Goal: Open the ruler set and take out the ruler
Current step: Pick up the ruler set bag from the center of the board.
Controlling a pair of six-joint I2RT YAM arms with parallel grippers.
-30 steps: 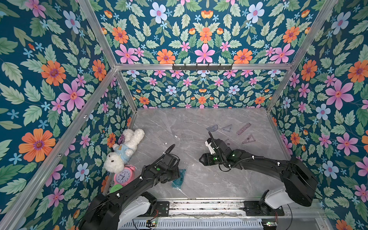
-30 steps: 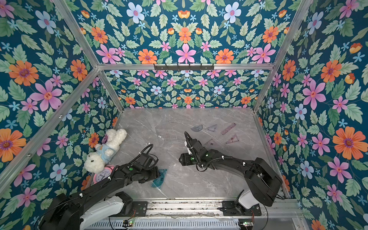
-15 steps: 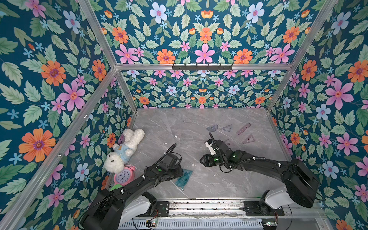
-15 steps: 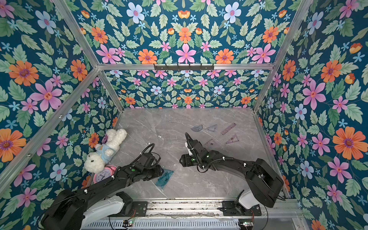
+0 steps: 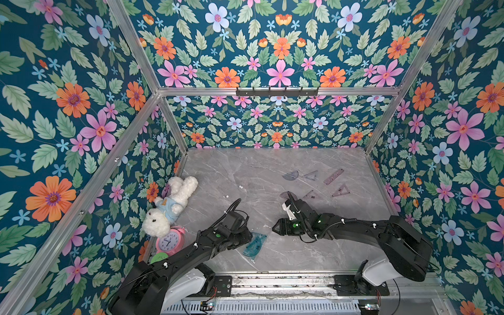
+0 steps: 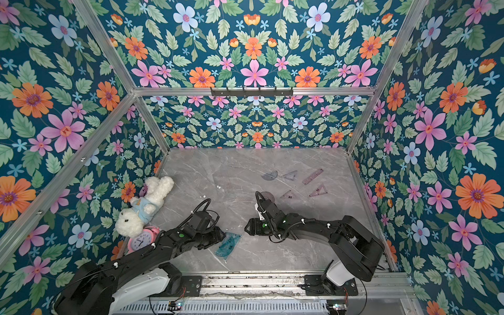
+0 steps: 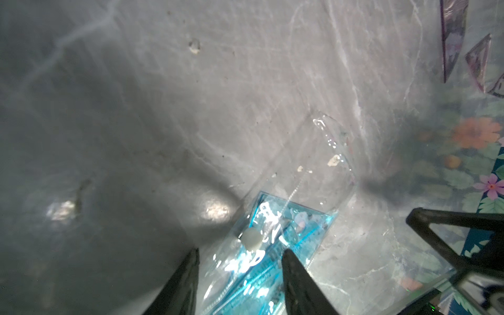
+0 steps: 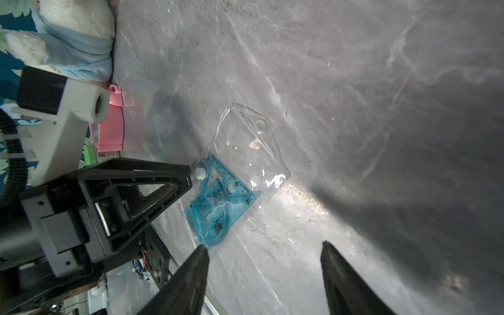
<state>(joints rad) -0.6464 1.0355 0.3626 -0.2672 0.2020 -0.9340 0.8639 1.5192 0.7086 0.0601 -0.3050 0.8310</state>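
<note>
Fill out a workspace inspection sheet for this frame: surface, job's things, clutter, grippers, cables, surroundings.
Surface: grey marble table, few white specks.
Job's things: clear ruler set pouch flat near the front, teal rulers inside.
Clutter: plush bunny, pink alarm clock by the left wall; loose purple rulers at back right.
Grippers: left gripper jaws apart over the pouch's snap end; right gripper open, empty.
Cables: black loops on both wrists, no snag seen.
Surroundings: floral walls, aluminium frame.
</note>
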